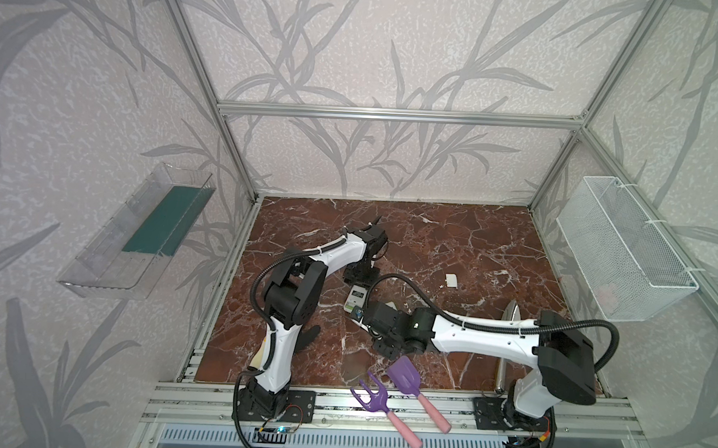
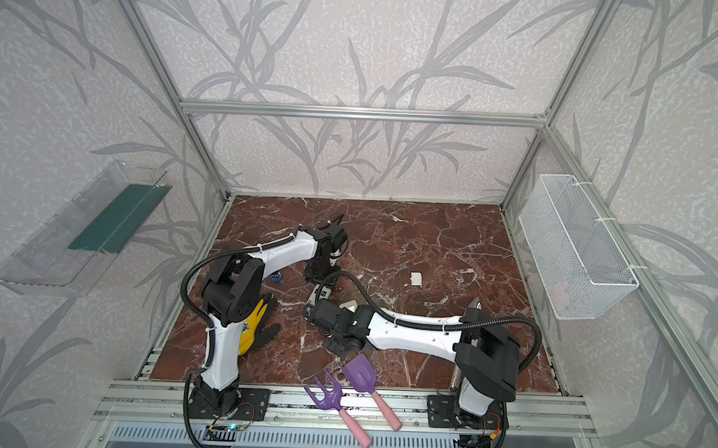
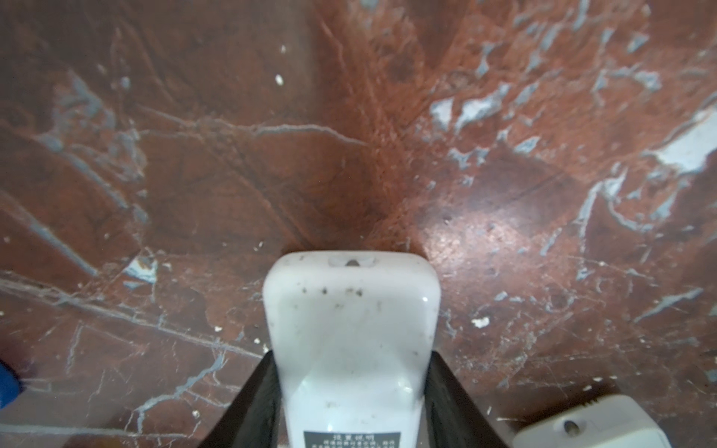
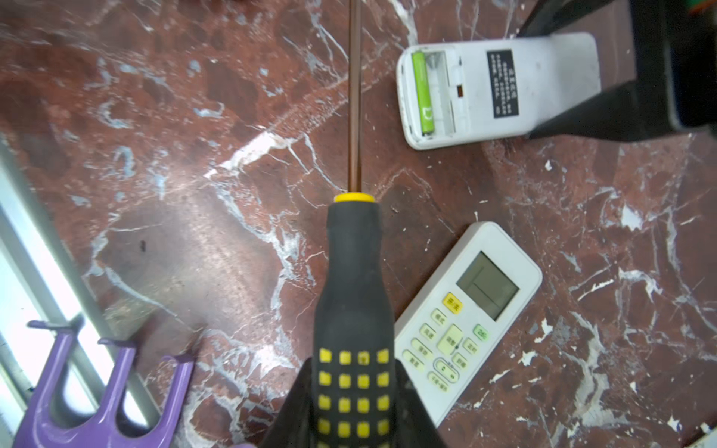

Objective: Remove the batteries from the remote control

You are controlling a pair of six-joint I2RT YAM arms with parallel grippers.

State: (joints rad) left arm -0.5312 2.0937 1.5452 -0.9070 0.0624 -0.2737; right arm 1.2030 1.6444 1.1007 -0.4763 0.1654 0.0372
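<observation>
The left tool clamps one remote, its black Chinese label unreadable; one lime-green battery sits in its end far from that tool. The right tool grips one screwdriver, a second remote beside it.

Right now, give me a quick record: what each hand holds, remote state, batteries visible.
left hand: shut on open remote, at its end away from the compartment
right hand: shut on screwdriver, shaft beside the open remote, apart
open remote: back up, cover off
battery: one lime-green, seated; neighbouring slot empty
cover: loose on table, apart from both remotes
second remote: face up on table
</observation>
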